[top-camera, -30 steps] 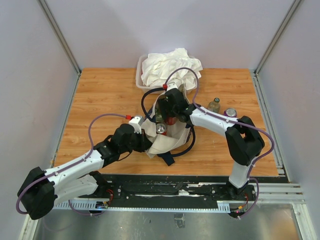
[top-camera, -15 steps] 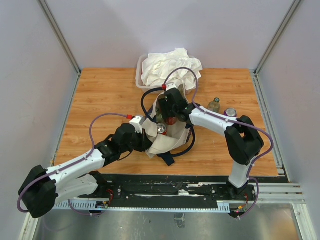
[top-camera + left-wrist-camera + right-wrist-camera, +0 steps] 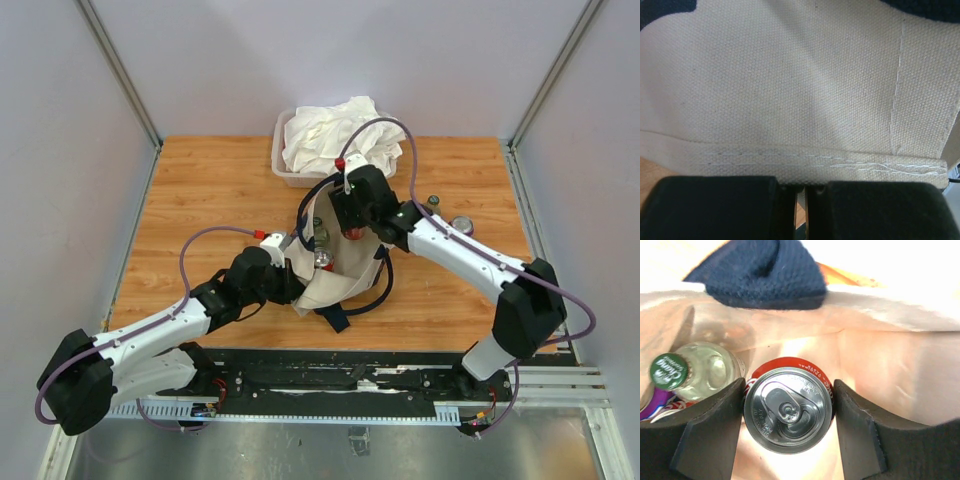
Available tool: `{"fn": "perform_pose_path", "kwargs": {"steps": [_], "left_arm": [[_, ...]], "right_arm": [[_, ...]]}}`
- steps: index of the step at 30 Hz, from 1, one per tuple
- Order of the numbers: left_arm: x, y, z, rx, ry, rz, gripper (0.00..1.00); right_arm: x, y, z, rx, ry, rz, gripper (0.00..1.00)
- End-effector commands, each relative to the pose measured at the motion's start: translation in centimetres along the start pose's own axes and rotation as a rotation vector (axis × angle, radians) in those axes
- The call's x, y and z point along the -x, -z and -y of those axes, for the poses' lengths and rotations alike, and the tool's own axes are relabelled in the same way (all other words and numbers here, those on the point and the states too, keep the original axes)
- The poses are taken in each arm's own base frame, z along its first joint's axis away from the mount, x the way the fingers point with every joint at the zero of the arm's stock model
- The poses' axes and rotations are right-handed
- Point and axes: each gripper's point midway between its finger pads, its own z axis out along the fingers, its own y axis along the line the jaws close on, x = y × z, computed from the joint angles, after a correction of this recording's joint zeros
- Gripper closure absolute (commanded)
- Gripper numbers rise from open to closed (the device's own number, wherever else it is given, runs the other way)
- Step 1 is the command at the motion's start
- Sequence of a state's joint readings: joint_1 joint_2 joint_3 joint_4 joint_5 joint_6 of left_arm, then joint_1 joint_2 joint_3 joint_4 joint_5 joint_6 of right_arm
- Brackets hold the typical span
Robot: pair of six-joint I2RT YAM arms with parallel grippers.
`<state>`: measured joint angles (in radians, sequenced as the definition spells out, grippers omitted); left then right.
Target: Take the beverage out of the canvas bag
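The beige canvas bag (image 3: 332,287) lies mid-table with its mouth facing up and navy strap handles (image 3: 760,272). Inside, a red beverage can (image 3: 788,410) stands upright with its silver top showing. My right gripper (image 3: 788,412) reaches into the bag (image 3: 880,355), shut on the can with a finger pressed to each side. In the top view the right gripper (image 3: 351,226) is over the bag's mouth. My left gripper (image 3: 801,192) is shut on the bag's stitched hem (image 3: 790,165) at its near left edge (image 3: 293,283).
A clear glass bottle with a green cap (image 3: 670,371) and a purple can (image 3: 650,407) sit in the bag left of the red can. Behind the bag is a translucent tub (image 3: 277,152) holding white cloth (image 3: 335,135). A bottle (image 3: 430,205) and a can (image 3: 461,225) stand on the table to the right.
The right jaws closed in on the red can. The right wrist shifted slightly right and its elbow swung out toward the right front. The left arm stayed put.
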<state>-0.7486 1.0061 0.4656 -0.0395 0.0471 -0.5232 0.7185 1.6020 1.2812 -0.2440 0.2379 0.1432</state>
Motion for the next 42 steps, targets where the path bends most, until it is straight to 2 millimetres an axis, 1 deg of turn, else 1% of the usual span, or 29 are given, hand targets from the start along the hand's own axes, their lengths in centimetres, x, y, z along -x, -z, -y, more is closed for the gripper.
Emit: {"fn": "perform_pose_path", "kwargs": {"steps": [1, 7, 11, 14, 17, 20, 22, 25, 28, 31, 34, 37, 42], "left_arm": [[-3.0, 0.2, -2.8, 0.113, -0.01, -0.102, 0.93], [-3.0, 0.2, -2.8, 0.113, -0.012, -0.104, 0.93], [-3.0, 0.2, -2.8, 0.111, -0.016, -0.106, 0.93], [-3.0, 0.2, -2.7, 0.109, -0.018, -0.106, 0.93], [-3.0, 0.2, -2.7, 0.106, -0.019, -0.105, 0.93], [-2.8, 0.2, -2.7, 0.107, -0.021, -0.1, 0.93], [-2.8, 0.2, -2.7, 0.106, -0.022, -0.101, 0.93], [-2.9, 0.2, -2.6, 0.102, -0.022, -0.105, 0.93], [-3.0, 0.3, -2.6, 0.1, -0.026, -0.11, 0.93], [-3.0, 0.3, -2.6, 0.099, -0.031, -0.114, 0.93], [-3.2, 0.3, -2.6, 0.099, -0.033, -0.121, 0.93], [-3.4, 0.3, -2.5, 0.093, -0.035, -0.13, 0.93], [-3.5, 0.2, -2.6, 0.092, -0.042, -0.139, 0.93]], "right_arm": [[7.7, 5.3, 2.2, -0.036, -0.03, 0.232, 0.99], [12.2, 11.3, 3.9, -0.05, -0.047, 0.385, 0.99], [14.8, 16.2, 5.6, -0.078, -0.06, 0.489, 0.99], [16.1, 20.3, 7.7, -0.139, -0.074, 0.57, 0.99], [15.9, 23.1, 10.7, -0.278, -0.093, 0.597, 0.99], [14.1, 24.2, 13.6, -0.432, -0.097, 0.567, 0.99], [12.4, 24.2, 15.1, -0.506, -0.103, 0.532, 0.99], [8.8, 22.8, 16.9, -0.565, -0.139, 0.45, 0.99], [4.1, 20.5, 18.2, -0.58, -0.204, 0.353, 0.99], [-0.5, 18.5, 18.7, -0.585, -0.269, 0.277, 0.99], [-4.4, 17.2, 19.1, -0.604, -0.323, 0.221, 0.99], [-7.4, 15.8, 19.1, -0.593, -0.384, 0.183, 0.99], [-11.3, 14.0, 18.7, -0.575, -0.45, 0.128, 0.99]]}}
